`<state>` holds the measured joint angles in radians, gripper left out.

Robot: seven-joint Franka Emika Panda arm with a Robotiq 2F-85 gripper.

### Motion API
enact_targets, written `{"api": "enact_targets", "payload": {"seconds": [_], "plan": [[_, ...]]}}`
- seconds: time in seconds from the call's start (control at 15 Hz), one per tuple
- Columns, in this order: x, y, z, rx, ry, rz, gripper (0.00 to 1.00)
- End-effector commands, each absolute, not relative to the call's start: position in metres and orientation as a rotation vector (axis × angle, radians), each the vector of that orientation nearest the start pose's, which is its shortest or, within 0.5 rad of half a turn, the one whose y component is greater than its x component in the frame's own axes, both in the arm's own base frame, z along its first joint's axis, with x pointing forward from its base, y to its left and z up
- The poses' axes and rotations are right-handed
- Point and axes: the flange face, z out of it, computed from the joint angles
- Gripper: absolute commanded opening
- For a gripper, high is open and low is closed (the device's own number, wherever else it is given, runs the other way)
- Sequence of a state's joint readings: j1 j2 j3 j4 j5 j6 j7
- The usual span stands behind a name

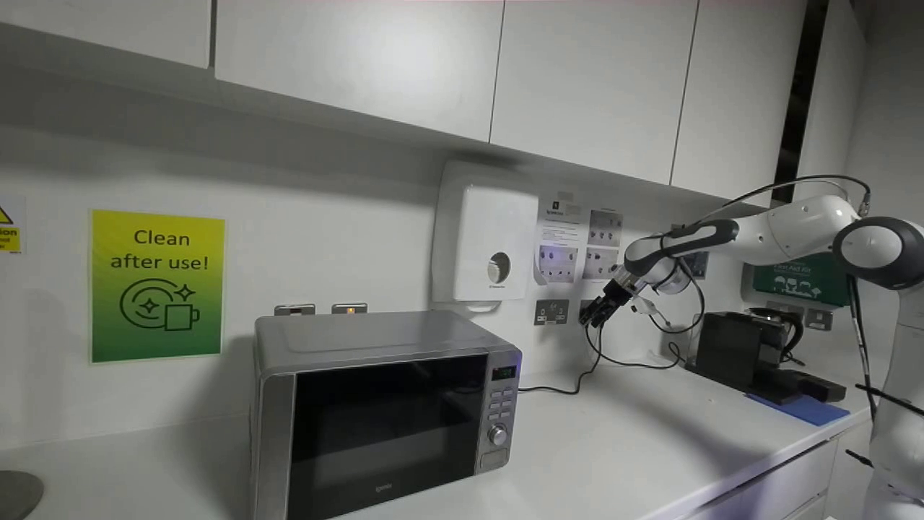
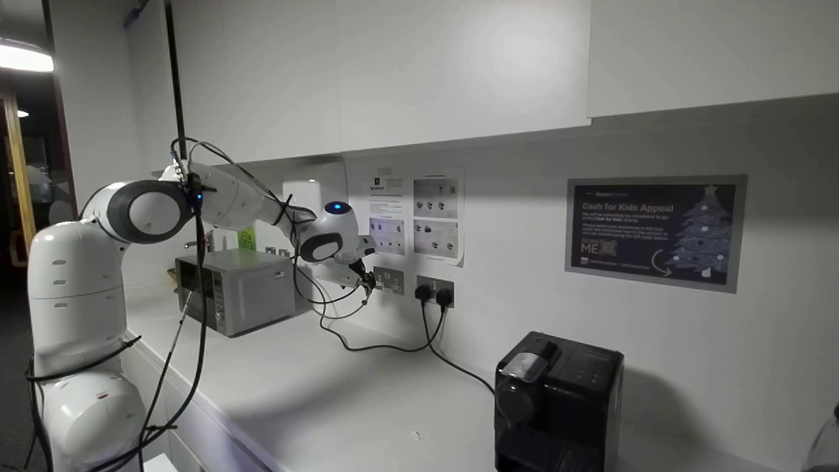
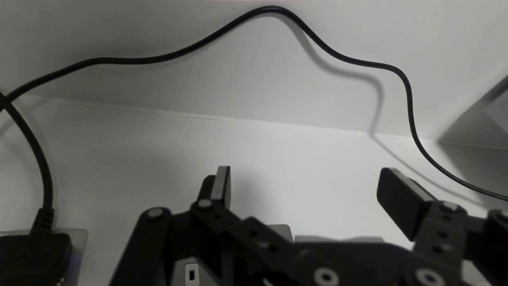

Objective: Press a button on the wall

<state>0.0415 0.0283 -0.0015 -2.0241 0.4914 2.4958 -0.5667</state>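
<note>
1. The wall (image 1: pixel 325 217) is the big white part on the far side of the counter (image 1: pixel 613 426), and I think the buttons are on its little grey plates (image 1: pixel 551 311)
2. A grey socket plate (image 2: pixel 392 280) is on it, right of the microwave (image 1: pixel 390 412) and left of another grey plate (image 2: pixel 433 284) with two black plugs (image 2: pixel 445 297) pushed in
3. The gripper (image 3: pixel 304 178) hangs near that first plate; I cannot tell if it touches
4. Its fingers (image 3: pixel 220 184) are spread wide apart, with nothing between them
5. My guess is that this is the lining-up step, and the push has yet to be made, since I see no button going in
6. In the wrist view a small white bit (image 3: pixel 192 275) with a dark middle shows on the plate behind the gripper, but I cannot tell if it is a button
7. Next, I think, it should pick just one button, bring the fingers together to make one hard tip, then poke straight at the far wall, softly
8. With the fingers so wide, they might land on both sides of a small button and miss it
9. Which button is wanted I cannot tell: farther left, just over the microwave, are two more small plates (image 1: pixel 294 310), one with an orange light (image 1: pixel 351 310)
</note>
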Motion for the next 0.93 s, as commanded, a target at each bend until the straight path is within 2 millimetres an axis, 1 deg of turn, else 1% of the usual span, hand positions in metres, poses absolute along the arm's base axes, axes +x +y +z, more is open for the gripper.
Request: {"api": "enact_targets", "payload": {"seconds": [0.0, 0.4, 0.67, 0.87], "plan": [[0.5952, 0.0218, 0.4825, -2.767, -0.381, -0.742, 1.0], [0.5988, 0.0252, 0.4828, -2.711, -0.356, -0.812, 1.0], [0.6017, 0.0277, 0.4855, -2.651, -0.345, -0.935, 1.0], [0.6051, 0.0272, 0.4855, -2.632, -0.427, -1.037, 1.0]]}}
